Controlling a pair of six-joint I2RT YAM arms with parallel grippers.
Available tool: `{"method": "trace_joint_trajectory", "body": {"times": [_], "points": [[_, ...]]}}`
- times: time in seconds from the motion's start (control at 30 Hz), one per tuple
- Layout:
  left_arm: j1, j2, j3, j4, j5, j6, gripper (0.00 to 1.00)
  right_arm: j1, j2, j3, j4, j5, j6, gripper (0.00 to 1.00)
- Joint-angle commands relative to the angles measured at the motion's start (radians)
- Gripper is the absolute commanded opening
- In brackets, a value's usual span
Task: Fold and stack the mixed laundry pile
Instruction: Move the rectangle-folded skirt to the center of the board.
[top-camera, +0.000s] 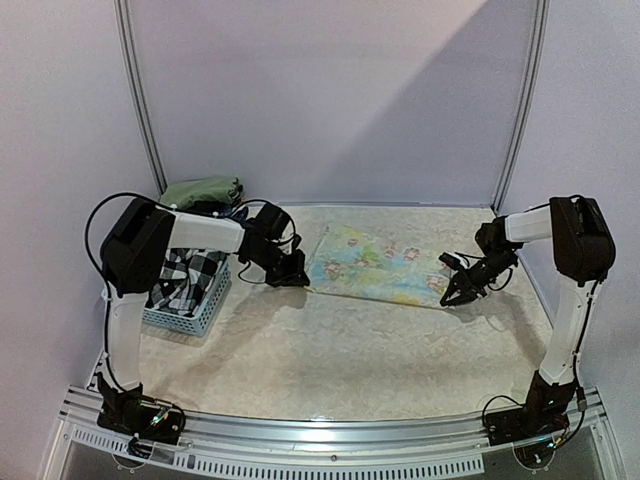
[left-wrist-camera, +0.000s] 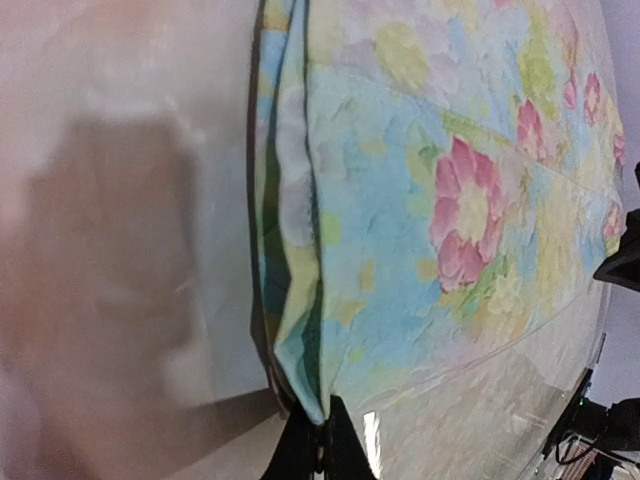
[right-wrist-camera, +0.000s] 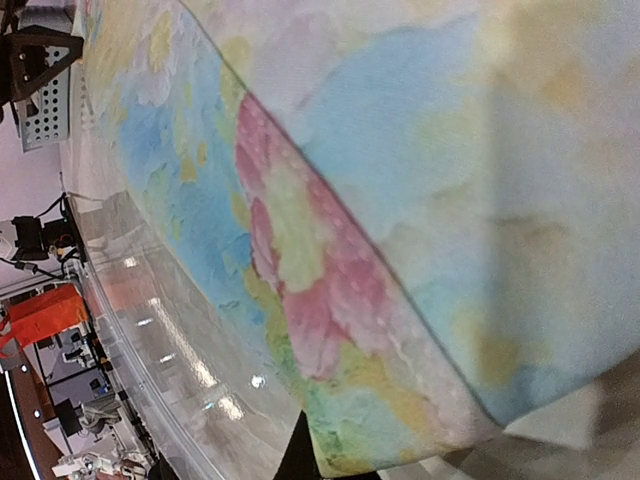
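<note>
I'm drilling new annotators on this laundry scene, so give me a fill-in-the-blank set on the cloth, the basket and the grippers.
1. The left gripper and the right gripper are both ____ on the floral cloth.
2. Each holds a near ____ of it.
3. The checked shirt lies ____ the basket.
4. The basket stands to the cloth's ____.
Missing words: shut, corner, in, left.
</note>
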Motion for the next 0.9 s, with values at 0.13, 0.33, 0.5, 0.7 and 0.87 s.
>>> {"method": "trace_joint_trajectory", "body": {"times": [0.13, 0.33, 0.5, 0.7, 0.87], "points": [[-0.005, -0.234, -0.247, -0.025, 0.025, -0.012, 0.0, 0.0, -0.015, -0.032, -0.156, 0.068, -0.078, 0.0], [-0.081, -0.342, -0.396, -0.009, -0.028, -0.057, 0.0, 0.0, -0.013, -0.037, -0.273, 0.121, -0.127, 0.0], [-0.125, -0.375, -0.443, -0.037, -0.05, -0.077, 0.05, 0.0, -0.039, -0.054, -0.334, 0.149, -0.162, 0.15], [-0.125, -0.432, -0.267, -0.317, -0.213, 0.037, 0.45, -0.002, -0.147, 0.004, -0.365, 0.189, -0.145, 0.44], [-0.13, -0.412, -0.092, -0.402, -0.249, 0.121, 0.5, -0.003, -0.199, 0.001, -0.275, 0.174, -0.075, 0.54]]}}
